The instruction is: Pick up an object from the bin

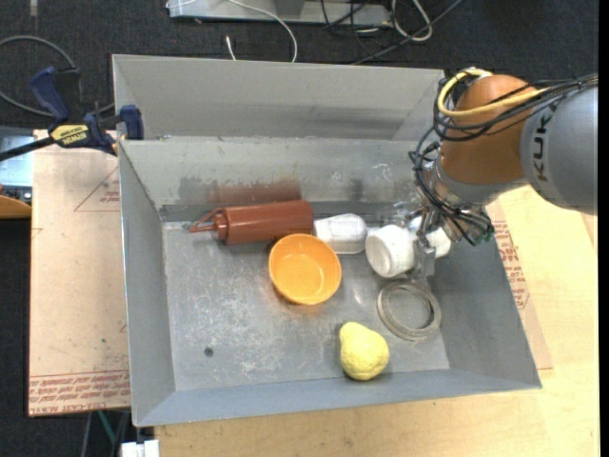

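My gripper [427,237] is low at the right side of the bin, right against a white cup [388,251] that lies on its side. Whether it has hold of the cup I cannot tell. A small white bottle [343,232] lies just left of the cup. A clear glass ring-shaped jar [409,311] rests on the floor directly in front of the gripper.
An orange bowl [304,268] sits mid-bin, with a brown squeeze bottle [259,224] lying behind it along the back wall. A yellow pear [363,351] lies near the front wall. The arm with its orange cover and cables comes in over the right rim.
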Tool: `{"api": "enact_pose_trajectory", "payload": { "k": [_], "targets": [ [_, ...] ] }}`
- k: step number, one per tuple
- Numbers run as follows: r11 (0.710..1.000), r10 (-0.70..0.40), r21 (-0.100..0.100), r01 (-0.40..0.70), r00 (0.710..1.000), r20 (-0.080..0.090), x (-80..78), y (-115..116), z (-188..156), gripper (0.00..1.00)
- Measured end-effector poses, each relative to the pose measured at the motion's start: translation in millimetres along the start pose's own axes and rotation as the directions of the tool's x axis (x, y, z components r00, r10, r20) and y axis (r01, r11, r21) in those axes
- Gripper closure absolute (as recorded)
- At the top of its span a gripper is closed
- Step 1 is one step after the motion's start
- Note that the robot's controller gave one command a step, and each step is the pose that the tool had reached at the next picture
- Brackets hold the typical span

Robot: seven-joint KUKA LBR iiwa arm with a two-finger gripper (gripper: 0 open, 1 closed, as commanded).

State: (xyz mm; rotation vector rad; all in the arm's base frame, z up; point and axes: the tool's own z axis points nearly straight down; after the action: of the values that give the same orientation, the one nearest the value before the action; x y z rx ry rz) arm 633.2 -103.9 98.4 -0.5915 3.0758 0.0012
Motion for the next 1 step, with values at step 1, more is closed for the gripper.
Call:
{"api": "enact_pose_trajectory", "payload": {
  "k": [1],
  "targets": [
    [1.0,0.0,0.002,0.0,1.0,0.003,-1.1,-0.2,-26.5,1.0]
  ]
}}
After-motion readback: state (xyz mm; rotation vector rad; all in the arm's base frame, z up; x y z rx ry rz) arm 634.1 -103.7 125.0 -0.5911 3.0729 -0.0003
